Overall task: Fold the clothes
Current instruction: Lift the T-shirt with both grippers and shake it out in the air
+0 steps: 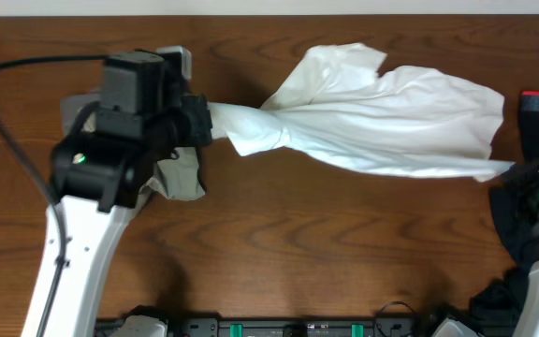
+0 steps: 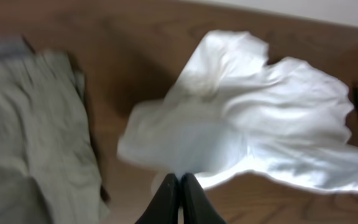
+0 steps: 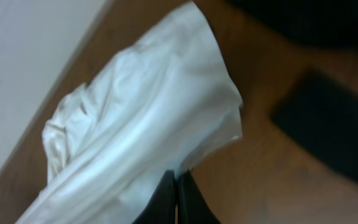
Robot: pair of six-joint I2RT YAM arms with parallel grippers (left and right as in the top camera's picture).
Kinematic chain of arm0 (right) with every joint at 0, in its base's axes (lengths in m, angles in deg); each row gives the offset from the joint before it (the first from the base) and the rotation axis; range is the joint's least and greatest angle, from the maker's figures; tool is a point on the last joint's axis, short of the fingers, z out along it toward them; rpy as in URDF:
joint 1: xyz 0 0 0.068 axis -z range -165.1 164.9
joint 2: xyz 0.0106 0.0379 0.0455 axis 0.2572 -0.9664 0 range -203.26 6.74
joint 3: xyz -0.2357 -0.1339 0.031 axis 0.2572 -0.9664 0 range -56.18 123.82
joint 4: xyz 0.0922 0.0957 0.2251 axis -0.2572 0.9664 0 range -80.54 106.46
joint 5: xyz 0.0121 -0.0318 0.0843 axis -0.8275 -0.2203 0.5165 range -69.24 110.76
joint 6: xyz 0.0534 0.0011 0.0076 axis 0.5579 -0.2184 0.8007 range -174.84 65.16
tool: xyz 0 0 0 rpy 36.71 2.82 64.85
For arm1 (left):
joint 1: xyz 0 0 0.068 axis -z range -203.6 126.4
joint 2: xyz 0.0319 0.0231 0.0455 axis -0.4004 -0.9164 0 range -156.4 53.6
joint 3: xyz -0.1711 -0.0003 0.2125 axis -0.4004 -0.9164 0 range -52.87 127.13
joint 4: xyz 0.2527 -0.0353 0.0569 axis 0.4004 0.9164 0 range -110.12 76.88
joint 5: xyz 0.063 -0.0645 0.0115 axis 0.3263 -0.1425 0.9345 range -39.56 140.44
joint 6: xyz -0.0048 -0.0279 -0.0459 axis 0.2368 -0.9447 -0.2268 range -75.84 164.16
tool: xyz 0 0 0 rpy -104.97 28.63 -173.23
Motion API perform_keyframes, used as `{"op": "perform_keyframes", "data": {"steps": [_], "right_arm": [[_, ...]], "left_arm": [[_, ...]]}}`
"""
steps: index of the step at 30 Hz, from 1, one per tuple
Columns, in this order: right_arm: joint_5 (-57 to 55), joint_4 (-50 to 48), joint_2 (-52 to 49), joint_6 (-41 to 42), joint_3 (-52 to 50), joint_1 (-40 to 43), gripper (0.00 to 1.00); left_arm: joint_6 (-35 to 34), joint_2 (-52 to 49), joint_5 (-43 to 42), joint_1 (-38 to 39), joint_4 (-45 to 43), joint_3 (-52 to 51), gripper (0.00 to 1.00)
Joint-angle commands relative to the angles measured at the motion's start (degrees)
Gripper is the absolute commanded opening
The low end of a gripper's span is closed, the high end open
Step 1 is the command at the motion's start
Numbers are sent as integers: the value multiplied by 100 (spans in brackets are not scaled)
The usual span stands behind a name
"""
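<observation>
Overhead and wrist views of a spreading step. The shirt [image 1: 382, 117] runs across the far half of the table [image 1: 298, 253], from about 10 o'clock to 3 o'clock in the overhead view, and is held at both ends. The left gripper [image 2: 179, 190] is pinched on a gathered end at 10 o'clock, its jaws pressed together with white cloth between them. The right gripper [image 3: 176, 196] is likewise clamped on a lower corner at 3 o'clock. We judge that the two grips are set well apart to draw the fabric out before any fold is made. The step looks early, since no fold line shows. The cloth is thin, white and limp. It is wrung into a rope-like twist near the left grip and fans into broad, soft ripples toward the right, with a loose flap standing up at 12 o'clock. We expect the twist must be undone before the shirt will lie flat. The shorts [image 2: 36, 143], a matte khaki weave with creases, lie bunched at 9 o'clock beneath the left arm, apart from the shirt. Dark pieces [image 3: 334, 134] near the right arm are too blurred to name.
</observation>
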Motion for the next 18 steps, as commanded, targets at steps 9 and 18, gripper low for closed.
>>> {"op": "perform_keyframes", "data": {"steps": [9, 18], "right_arm": [[407, 2286, -1086, -903, 4415, -44, 1], [461, 3150, -1410, -1040, 7097, 50, 1]], "left_arm": [[1545, 57, 203, -15, 177, 3491, 6], [1499, 103, -46, -15, 1550, 5608, 6]]}}
